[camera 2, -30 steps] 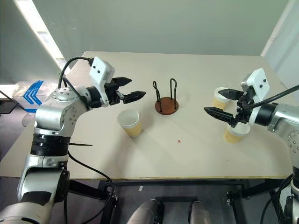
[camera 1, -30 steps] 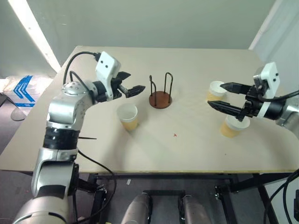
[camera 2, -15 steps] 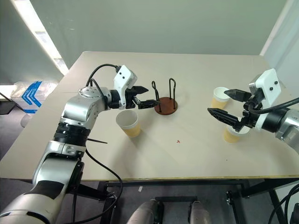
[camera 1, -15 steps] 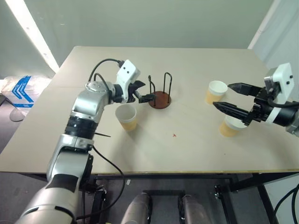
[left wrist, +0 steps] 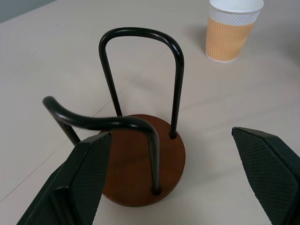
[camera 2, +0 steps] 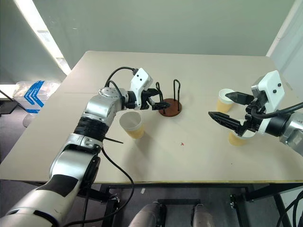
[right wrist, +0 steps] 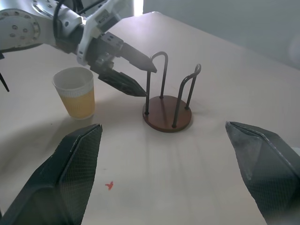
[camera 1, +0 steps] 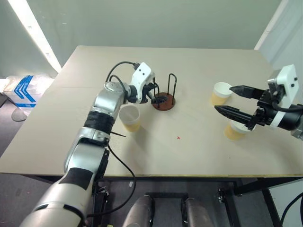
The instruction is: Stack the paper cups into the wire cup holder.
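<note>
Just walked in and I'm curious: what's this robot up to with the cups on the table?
It is getting ready to stack paper cups into the wire cup holder, which has nothing in it. The left pincer is open at the holder's nearer wire loop, gripping nothing. The right pincer is open and empty, hovering by two paper cups on the right. A third cup stands upright left of the holder. All three cups sit on the table.

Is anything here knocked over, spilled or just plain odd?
Nothing stands out. All three paper cups stand upright on the table, and the empty wire cup holder sits level.
</note>
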Robot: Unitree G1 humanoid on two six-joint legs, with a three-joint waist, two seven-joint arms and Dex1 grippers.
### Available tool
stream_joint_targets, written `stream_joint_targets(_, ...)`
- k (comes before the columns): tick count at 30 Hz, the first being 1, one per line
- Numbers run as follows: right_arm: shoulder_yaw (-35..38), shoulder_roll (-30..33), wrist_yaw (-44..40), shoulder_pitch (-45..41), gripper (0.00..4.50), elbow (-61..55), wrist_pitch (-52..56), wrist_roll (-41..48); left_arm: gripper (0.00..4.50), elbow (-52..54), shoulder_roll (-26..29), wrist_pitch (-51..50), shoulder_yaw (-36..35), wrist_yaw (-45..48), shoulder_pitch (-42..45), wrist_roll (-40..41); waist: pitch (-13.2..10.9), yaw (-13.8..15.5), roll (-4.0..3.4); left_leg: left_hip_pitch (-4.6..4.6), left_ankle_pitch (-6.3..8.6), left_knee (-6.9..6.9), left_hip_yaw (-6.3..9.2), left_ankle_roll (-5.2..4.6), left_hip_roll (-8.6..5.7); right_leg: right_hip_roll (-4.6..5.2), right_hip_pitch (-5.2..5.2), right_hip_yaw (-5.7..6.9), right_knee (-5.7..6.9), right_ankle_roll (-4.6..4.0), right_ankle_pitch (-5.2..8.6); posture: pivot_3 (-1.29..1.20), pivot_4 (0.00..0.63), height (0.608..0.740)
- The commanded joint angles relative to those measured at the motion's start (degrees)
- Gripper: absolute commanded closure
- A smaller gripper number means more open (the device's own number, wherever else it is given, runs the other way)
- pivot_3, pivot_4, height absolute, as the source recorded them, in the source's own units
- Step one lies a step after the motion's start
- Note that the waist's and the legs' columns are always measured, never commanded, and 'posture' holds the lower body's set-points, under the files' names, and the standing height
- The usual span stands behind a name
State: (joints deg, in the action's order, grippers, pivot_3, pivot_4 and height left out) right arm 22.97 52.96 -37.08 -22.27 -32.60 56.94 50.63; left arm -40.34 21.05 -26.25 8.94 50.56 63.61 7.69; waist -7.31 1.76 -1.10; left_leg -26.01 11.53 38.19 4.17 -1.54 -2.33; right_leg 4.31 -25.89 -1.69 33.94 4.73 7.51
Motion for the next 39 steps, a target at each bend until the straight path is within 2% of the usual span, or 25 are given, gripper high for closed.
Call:
stream_joint_targets(1, 2.4, 1.3, 0.6, 0.1, 0.05, -1.9, -0.6, 1.3, 0.00, -2.2, -0.7, 2.7, -1.0, -0.7, 2.8, -1.0, 0.0, 0.0, 0.00, 0.00, 0.00, 0.00, 0.00, -0.01, -0.01, 0.00, 0.00, 0.00, 0.00, 0.01, 0.01, 0.00, 0.150, 0.740)
stream_joint_targets(16, 2.8, 0.9, 2.1, 2.1, 0.05, -2.5, -1.7, 1.8, 0.00, -11.3, -5.2, 8.2, -1.9, -4.2, 6.2, -3.4, 0.0, 0.2, 0.00, -0.01, 0.03, 0.06, -0.04, -0.05, -0.02, 0.01, 0.02, -0.01, 0.01, 0.11, 0.01, 0.00, 0.150, 0.740)
stream_joint_targets(19, 3.0, 0.6, 2.5, 2.8, 0.00, -2.8, -1.9, 1.8, 0.59, -13.8, -5.5, 9.7, -2.8, -6.7, 7.3, -3.9, 0.0, 0.3, 0.01, -0.02, 0.03, 0.07, -0.04, -0.05, -0.03, 0.01, 0.03, -0.01, 0.01, 0.13, 0.00, 0.00, 0.150, 0.740)
stream_joint_targets(29, 3.2, 0.7, 3.3, 3.6, 0.00, -3.0, -2.4, 2.3, 4.23, -15.2, -6.2, 11.4, -3.8, -5.0, 7.7, -3.9, 0.0, 0.3, 0.01, -0.02, 0.04, 0.08, -0.10, -0.07, -0.04, 0.00, 0.03, -0.02, 0.00, 0.17, 0.02, 0.00, 0.150, 0.740)
stream_joint_targets(30, 3.3, 0.8, 3.3, 3.6, 0.00, -3.0, -2.4, 2.4, 4.47, -14.9, -6.2, 11.5, -3.8, -4.3, 7.6, -3.7, 0.0, 0.3, 0.01, -0.02, 0.04, 0.09, -0.09, -0.07, -0.04, 0.00, 0.03, -0.02, 0.00, 0.17, 0.02, 0.00, 0.150, 0.740)
stream_joint_targets(34, 4.0, 1.5, 2.6, 3.7, 0.00, -3.2, -2.6, 2.9, 4.47, -12.4, -6.0, 11.9, -3.5, -0.7, 6.8, -3.7, 0.0, 0.3, 0.01, -0.02, 0.04, 0.10, -0.12, -0.08, -0.04, 0.00, 0.03, -0.02, 0.01, 0.17, 0.01, 0.00, 0.150, 0.740)
stream_joint_targets(39, 12.6, 7.3, -3.8, 6.9, 0.00, -3.2, -0.4, 7.4, 4.47, 1.5, -5.3, 6.9, -0.3, 9.4, 3.0, -2.1, 0.0, 0.6, 0.01, -0.11, 0.07, 0.12, -0.11, -0.13, -0.10, 0.01, 0.01, -0.04, -0.01, 0.25, 0.07, 0.00, 0.150, 0.740)
